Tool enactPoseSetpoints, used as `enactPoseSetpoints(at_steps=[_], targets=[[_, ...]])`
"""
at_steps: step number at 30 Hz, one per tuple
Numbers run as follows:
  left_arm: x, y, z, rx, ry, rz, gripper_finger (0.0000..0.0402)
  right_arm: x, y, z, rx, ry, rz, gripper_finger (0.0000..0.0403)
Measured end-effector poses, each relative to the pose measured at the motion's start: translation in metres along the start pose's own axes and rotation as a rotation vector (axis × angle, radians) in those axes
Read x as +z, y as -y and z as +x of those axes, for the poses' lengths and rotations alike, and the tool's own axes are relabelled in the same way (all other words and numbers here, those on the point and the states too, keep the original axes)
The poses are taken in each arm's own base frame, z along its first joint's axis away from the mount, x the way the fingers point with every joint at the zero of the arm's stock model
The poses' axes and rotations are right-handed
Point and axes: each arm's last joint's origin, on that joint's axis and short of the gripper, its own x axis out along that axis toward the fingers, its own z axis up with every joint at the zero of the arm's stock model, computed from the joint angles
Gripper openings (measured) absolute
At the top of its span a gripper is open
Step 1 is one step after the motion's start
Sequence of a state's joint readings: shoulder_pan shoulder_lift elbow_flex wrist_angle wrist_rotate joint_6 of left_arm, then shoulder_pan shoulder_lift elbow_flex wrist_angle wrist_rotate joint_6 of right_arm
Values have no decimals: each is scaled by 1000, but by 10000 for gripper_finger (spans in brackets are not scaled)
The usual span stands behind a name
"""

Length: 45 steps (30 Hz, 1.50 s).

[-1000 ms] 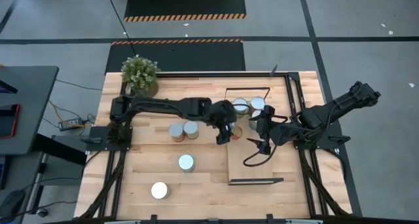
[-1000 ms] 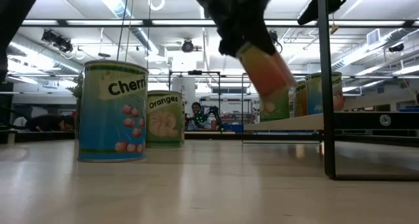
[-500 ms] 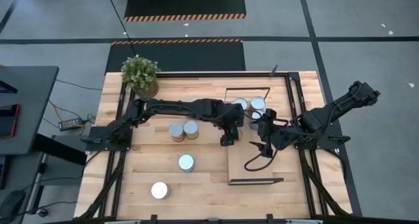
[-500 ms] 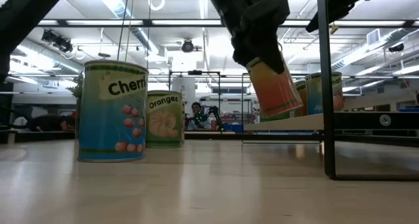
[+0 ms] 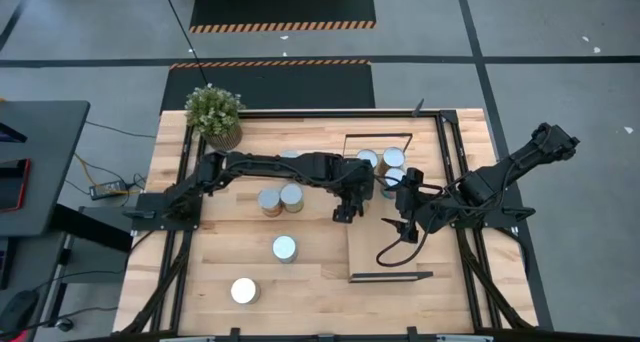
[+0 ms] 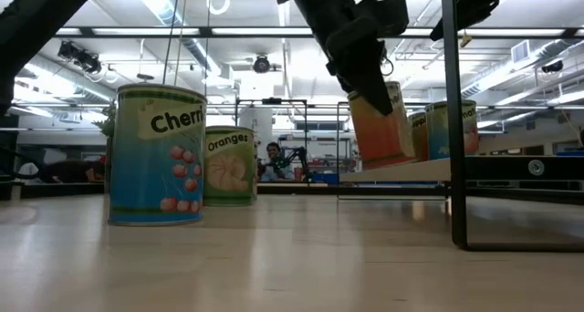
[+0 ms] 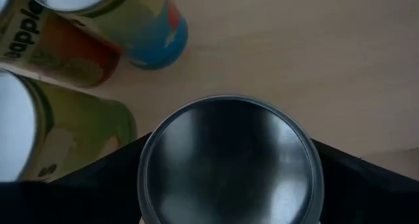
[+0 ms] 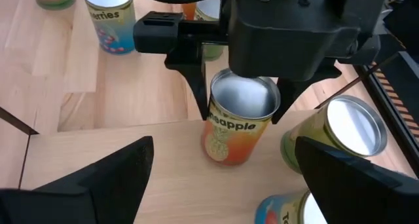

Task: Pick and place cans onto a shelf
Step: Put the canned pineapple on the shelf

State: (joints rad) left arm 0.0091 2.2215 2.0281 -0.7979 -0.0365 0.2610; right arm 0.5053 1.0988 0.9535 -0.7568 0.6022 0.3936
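My left gripper (image 5: 348,200) reaches over the near-left part of the shelf (image 5: 385,257) and is opening around a pineapple can (image 8: 237,129). That can stands almost upright, its base at the level of the board (image 6: 401,171); whether it rests there, I cannot tell. Three more cans (image 5: 385,165) stand on the shelf's far end. Several cans (image 5: 281,198) stand on the table to the left. My right gripper (image 5: 400,225) hovers open over the shelf's right side, facing the pineapple can and touching nothing. My left gripper has the pineapple can between its two fingers (image 8: 196,86), on opposite sides of the wall just below the top rim (image 8: 216,109). The fingers slant down from above, from the table's left. The can leans slightly, lid (image 7: 229,158) up, its base over the shelf board.
A potted plant (image 5: 213,114) stands at the table's far left corner. The shelf's black end frames (image 5: 390,276) stick up at its near and far ends. Bare board lies toward the shelf's near end.
My left gripper has carried the pineapple can toward the table's right and down onto the shelf's level, rolling its wrist. The can, strongly tipped a second ago, now stands nearly upright.
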Motion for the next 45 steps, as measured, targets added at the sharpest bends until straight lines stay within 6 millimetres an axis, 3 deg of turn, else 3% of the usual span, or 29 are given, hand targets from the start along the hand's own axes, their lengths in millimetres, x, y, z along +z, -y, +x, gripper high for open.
enactPoseSetpoints(at_steps=[11, 20, 29, 45], targets=[[6, 8, 0, 21, 34, 53, 354, -1, -4, -3, 19, 5, -15, 379], [13, 12, -1, 143, 56, 162, 354, -2, -5, -3, 16, 9, -20, 379], [12, 10, -1, 108, 73, 81, 355, 0, -5, -3, 20, 21, -11, 379], [16, 10, -1, 135, 97, 125, 355, 0, -5, -3, 20, 22, -13, 379]])
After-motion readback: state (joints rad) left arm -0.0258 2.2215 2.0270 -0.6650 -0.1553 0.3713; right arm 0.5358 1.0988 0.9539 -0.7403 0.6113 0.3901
